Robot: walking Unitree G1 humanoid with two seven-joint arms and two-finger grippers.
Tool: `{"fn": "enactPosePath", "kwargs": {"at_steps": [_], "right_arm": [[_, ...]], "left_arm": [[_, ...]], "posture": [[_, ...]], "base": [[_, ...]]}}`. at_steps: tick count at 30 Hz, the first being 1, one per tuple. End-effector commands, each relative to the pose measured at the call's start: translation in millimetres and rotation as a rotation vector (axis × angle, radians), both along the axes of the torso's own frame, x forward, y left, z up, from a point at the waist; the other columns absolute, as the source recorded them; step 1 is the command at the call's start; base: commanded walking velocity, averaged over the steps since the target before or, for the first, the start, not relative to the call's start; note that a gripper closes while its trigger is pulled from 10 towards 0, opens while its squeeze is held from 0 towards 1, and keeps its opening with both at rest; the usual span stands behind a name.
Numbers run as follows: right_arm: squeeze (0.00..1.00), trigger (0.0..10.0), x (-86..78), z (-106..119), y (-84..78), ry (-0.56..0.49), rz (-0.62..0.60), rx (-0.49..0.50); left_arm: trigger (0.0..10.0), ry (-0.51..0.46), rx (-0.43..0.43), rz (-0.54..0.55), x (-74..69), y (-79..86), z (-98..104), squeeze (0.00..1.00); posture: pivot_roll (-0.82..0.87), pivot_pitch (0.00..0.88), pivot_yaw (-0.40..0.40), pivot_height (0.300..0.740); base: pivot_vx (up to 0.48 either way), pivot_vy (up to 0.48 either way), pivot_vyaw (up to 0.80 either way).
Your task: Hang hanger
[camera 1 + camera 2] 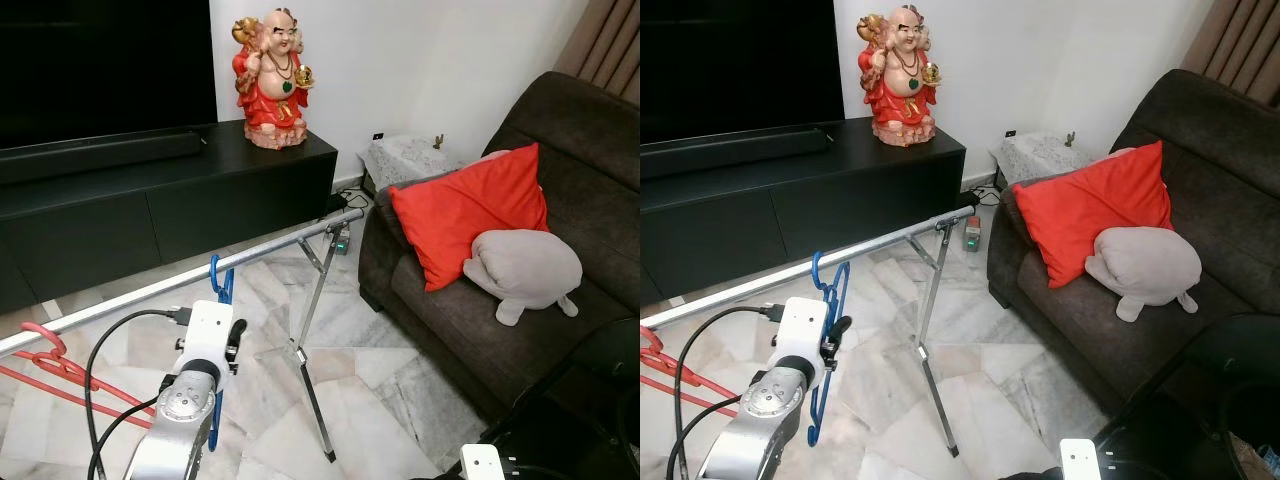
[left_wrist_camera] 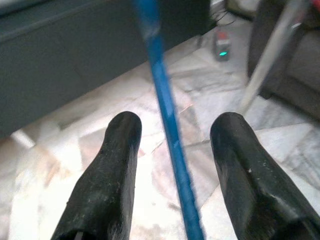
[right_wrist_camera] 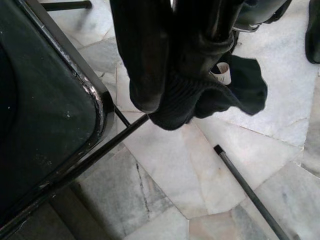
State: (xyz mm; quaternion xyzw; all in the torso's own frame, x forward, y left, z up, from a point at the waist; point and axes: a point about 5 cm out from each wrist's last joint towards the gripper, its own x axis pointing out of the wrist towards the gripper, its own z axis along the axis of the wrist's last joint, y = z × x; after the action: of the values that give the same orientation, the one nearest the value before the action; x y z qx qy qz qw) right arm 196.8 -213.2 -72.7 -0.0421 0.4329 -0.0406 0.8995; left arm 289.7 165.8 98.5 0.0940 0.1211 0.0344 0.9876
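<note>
Dark TV cabinet [image 1: 170,195] at 11 o'clock, with a red laughing-Buddha statue [image 1: 270,80] on its right end. Brown sofa [image 1: 590,200] at 2 o'clock, carrying a red cushion [image 1: 470,215] and a grey plush [image 1: 525,270]. Silver rail [image 1: 190,275] slanting from 9 o'clock up toward centre, propped on a folding leg [image 1: 312,345]. Red hanger [image 1: 50,365] hooked near the rail's left end.

Blue hanger [image 1: 830,330] hooked over the rail at mid-span, long axis hanging almost straight down, just in front of the left gripper [image 2: 172,150]. Fingers [image 2: 107,175] apart, blue bar between them, untouched. Right gripper [image 3: 172,95] low over the marble floor [image 3: 210,175], beside a black chair [image 3: 45,110], clamped on dark cloth [image 3: 200,95].
</note>
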Motion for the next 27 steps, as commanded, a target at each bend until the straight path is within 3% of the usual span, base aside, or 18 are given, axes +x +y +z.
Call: {"fn": "enactPosePath", "kwargs": {"at_steps": [1,4,9,22,23,24,25,27], "right_arm": [[0.00,10.0,3.8,3,-6.3,-0.007,0.000,-0.014],[0.00,10.0,4.6,4,-6.2,-0.006,0.005,-0.013],[0.00,10.0,5.6,4,-6.0,-0.006,0.011,-0.012],[0.00,10.0,5.7,4,-5.6,0.003,0.017,-0.012],[0.00,10.0,5.7,4,-5.6,0.003,0.018,-0.012],[0.00,10.0,5.7,4,-5.5,0.003,0.019,-0.012],[0.00,10.0,5.7,4,-5.4,0.004,0.020,-0.012],[0.00,10.0,5.6,4,-5.3,0.004,0.020,-0.011]], "left_arm": [[10.0,0.018,0.026,0.019,1.9,1.4,0,0.00],[10.0,0.051,-0.005,-0.008,5.7,-2.8,-5,0.00],[10.0,0.081,0.022,0.009,12.2,-6.3,-9,0.00],[10.0,0.059,0.047,0.106,31.7,-7.9,-4,0.00],[9.1,0.058,0.045,0.103,32.1,-8.8,-4,0.00],[9.1,0.057,0.043,0.101,32.6,-9.3,-4,0.00],[0.0,0.058,0.044,0.096,33.3,-10.6,-5,0.00],[0.0,0.063,0.047,0.092,34.2,-12.1,-6,0.00]], "posture": [[0.20,0.000,-0.170,0.740],[0.20,0.000,-0.177,0.740],[0.19,0.000,-0.180,0.740],[0.18,0.000,-0.181,0.740],[0.18,0.000,-0.181,0.740],[0.18,0.000,-0.181,0.740],[0.18,0.000,-0.180,0.740],[0.17,0.000,-0.179,0.740]], "base": [[0.000,0.000,0.00],[0.000,0.000,0.00],[0.000,0.000,0.00],[0.000,0.000,0.00],[0.000,0.000,0.00],[0.000,0.000,0.00],[0.000,0.000,0.00],[0.000,0.000,0.00]]}}
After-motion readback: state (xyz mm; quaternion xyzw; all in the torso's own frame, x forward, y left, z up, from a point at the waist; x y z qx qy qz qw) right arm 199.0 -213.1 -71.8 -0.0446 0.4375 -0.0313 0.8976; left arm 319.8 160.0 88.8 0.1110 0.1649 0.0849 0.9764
